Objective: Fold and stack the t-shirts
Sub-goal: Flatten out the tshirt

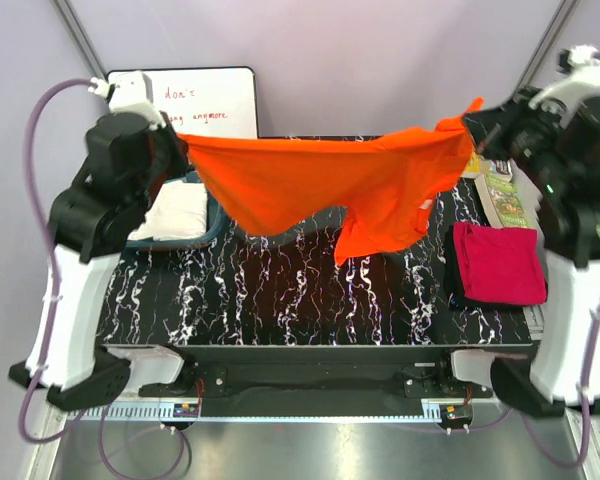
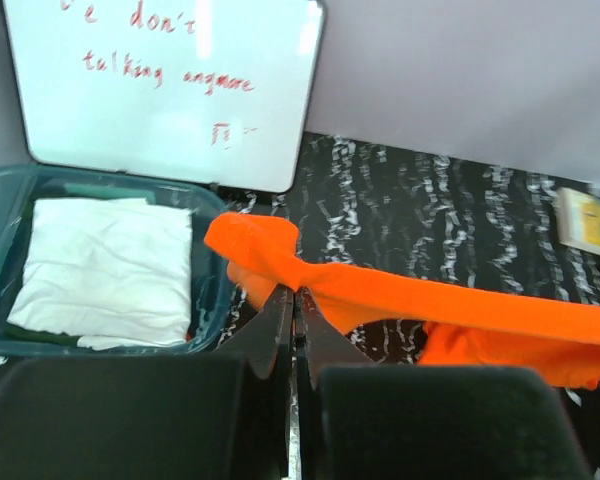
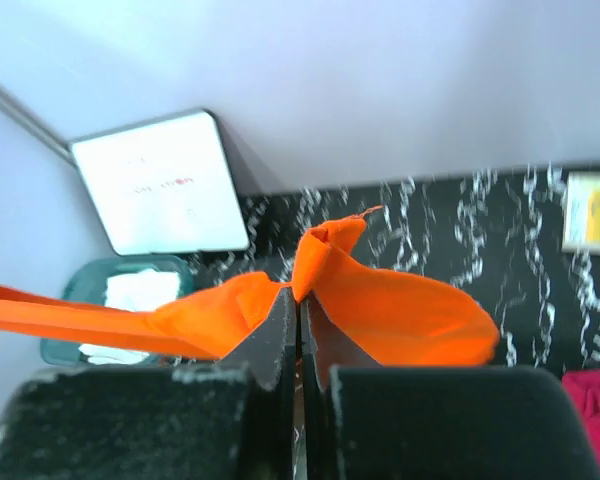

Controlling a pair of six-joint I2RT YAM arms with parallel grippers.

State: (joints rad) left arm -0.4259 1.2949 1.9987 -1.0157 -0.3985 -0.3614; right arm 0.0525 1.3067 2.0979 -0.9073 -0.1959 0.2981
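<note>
Above table centre in the top view, 1 bright orange fabric t-shirt (image 1: 340, 185) hangs stretched between the 2 arms, over the black white-veined marble-pattern table (image 1: 310, 300). Its top edge runs from 9 o'clock to 3 o'clock, a bit higher at the 3 o'clock end. The body sags below that line and the longest flap drops toward 5 o'clock. Cannot tell if that flap touches the table.

Left gripper (image 2: 295, 300): jaws closed, clamped on an orange fold at the shirt's 9 o'clock end. In the left wrist view the cloth comes out past the tips toward 11 o'clock and trails off toward 3 o'clock.

Right gripper (image 3: 299, 300): jaws pressed together on a bunched orange corner at the shirt's 3 o'clock end. In the right wrist view a tuft stands up past the tips at 12 o'clock.

Magenta-pink fabric t-shirt (image 1: 498, 262): folded into a flat rectangle on the table at 3 o'clock, just beside the right arm's white column.

Cream-white fabric t-shirt (image 1: 172, 212): folded flat inside the teal plastic tub (image 1: 216, 228) at 9 o'clock, partly hidden by the left arm in the top view.

Colourful paper booklets (image 1: 502, 195) lie at 2 o'clock, near the magenta shirt's far edge. White rectangular whiteboard with red handwriting (image 1: 205, 100) leans against the back wall at 11 o'clock, behind the tub.
</note>
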